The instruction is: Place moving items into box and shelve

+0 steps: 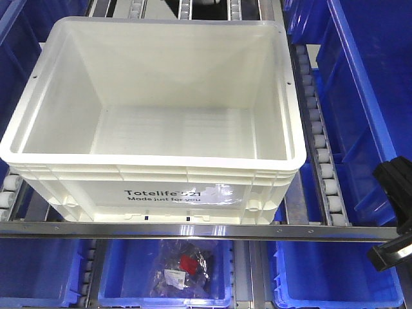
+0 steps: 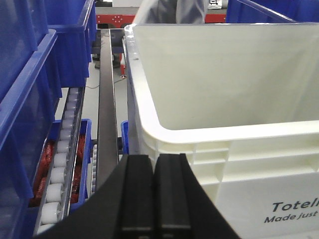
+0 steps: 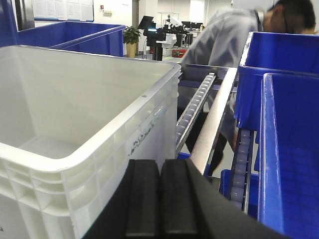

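Exterior front-facing view: the large white rectangular plastic tote (image 1: 154, 109), printed "Totelife 521 Made just for you", sits on a roller-track shelf (image 1: 318, 129) behind a metal front rail (image 1: 193, 230). Its interior is bare; neither plush ball appears in any view, so their position cannot be stated. Blue plastic bins (image 1: 360, 96) flank the tote and fill the level below, where one holds a clear bag of small parts (image 1: 183, 267).

Step in hand, as judged: the tote is already on the shelf yet holds nothing, so the loading step looks undone. The next move calls for locating the balls, which are outside these views, and bringing them over the tote's open top.

Left to right:
- Left claw (image 2: 153, 196): the black pads are pressed together with nothing between them. It sits low, level, just off the tote's near left corner and pointing along the left wall.
- Right claw (image 3: 161, 201): pads likewise together and empty, just outside the near right corner, aimed along the right wall. In the exterior view only a black part of this arm shows at the right edge.

A person in grey (image 3: 234, 35) bends over the bins beyond the shelf.
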Controlling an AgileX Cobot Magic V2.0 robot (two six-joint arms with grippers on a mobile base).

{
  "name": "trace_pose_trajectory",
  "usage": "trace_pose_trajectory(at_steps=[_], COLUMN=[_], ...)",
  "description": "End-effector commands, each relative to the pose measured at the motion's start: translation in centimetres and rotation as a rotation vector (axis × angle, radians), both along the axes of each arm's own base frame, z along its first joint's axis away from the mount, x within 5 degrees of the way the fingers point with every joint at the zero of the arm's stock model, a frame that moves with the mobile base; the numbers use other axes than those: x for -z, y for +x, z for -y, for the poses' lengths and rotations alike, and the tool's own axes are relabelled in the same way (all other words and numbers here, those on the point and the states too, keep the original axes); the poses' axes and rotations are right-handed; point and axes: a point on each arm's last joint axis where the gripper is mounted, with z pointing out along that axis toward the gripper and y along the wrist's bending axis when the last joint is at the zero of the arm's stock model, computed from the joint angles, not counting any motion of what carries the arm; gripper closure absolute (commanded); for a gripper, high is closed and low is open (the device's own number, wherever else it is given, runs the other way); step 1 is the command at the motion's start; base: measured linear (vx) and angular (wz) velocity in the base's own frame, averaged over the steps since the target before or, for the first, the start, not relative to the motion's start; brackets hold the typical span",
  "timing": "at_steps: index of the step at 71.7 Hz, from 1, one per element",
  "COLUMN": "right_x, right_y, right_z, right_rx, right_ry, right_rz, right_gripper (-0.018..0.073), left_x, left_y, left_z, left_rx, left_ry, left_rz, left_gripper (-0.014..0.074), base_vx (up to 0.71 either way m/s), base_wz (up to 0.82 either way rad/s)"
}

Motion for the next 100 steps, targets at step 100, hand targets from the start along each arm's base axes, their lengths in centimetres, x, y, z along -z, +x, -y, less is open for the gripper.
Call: trace_pose_trajectory(at_steps=[100], right_x=[-1.7], right_y=[0.2], right_z=[0.1], right_rx=[0.015], right_ry=[0.026], right_rz=[0.107], right_gripper=[0.0574], left_x=[5.3], left_y=[-1.6], left_z=[-0.3], left_rx=[0.004], left_ry=[0.017], left_rz=[0.072], left_gripper=[0.0624], base_vx=[0.0], base_wz=[0.0])
